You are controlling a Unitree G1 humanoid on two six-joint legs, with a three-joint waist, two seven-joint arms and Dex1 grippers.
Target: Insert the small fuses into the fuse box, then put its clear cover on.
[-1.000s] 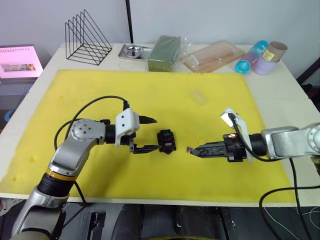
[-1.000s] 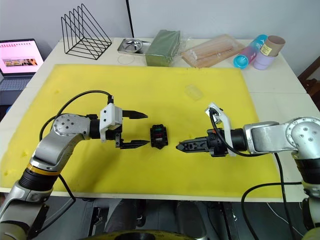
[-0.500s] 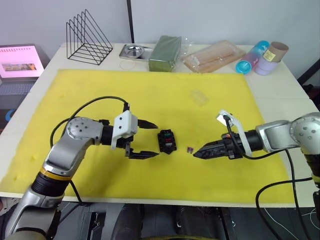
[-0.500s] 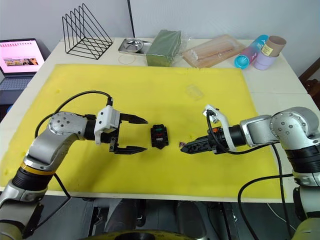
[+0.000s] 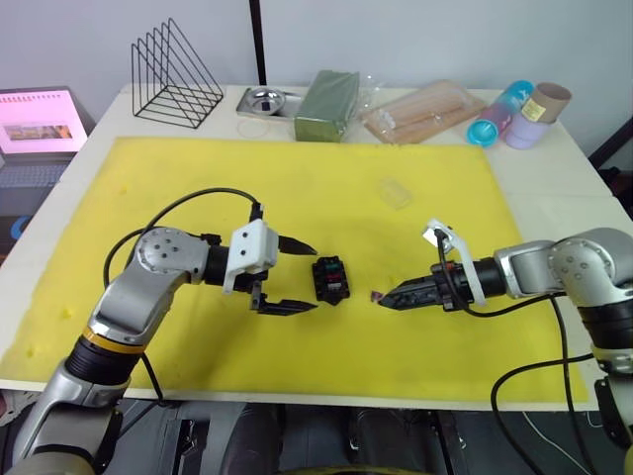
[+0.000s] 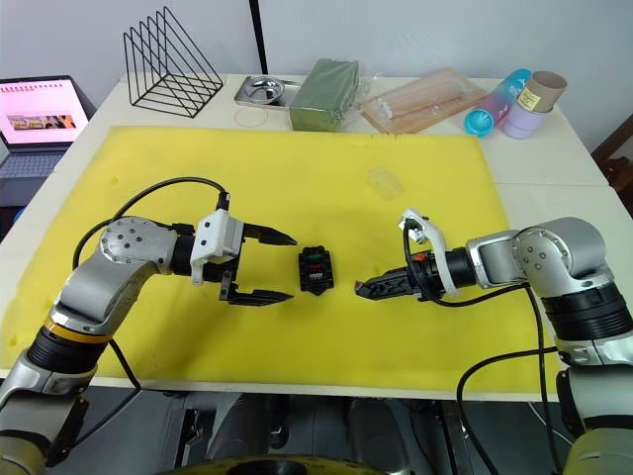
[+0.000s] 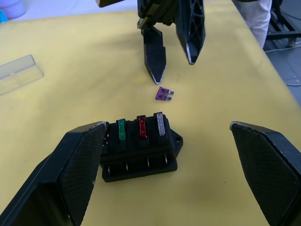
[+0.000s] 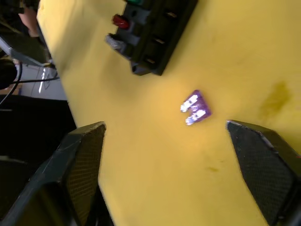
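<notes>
The black fuse box (image 7: 141, 150) lies on the yellow mat (image 5: 198, 178) with a green fuse (image 7: 122, 129), a red fuse (image 7: 141, 127) and a grey fuse (image 7: 160, 125) standing in its slots. A purple fuse (image 8: 195, 107) lies loose on the mat just right of the box. My left gripper (image 6: 293, 267) is open, its fingers spread wide to either side of the box's left end without touching it. My right gripper (image 8: 165, 126) is open, tips just above the mat beside the purple fuse. The clear cover (image 5: 394, 192) rests on the mat further back.
Along the table's back edge stand a black wire rack (image 5: 173, 77), a small metal tray (image 5: 262, 101), a green packet (image 5: 324, 104), a clear bag of sticks (image 5: 420, 111) and coloured cups (image 5: 514, 111). A laptop (image 5: 38, 124) sits off to the left.
My left gripper's lower finger has come away from the box's side. The right forearm has swung, its tips staying by the purple fuse. The view has shifted slightly.
</notes>
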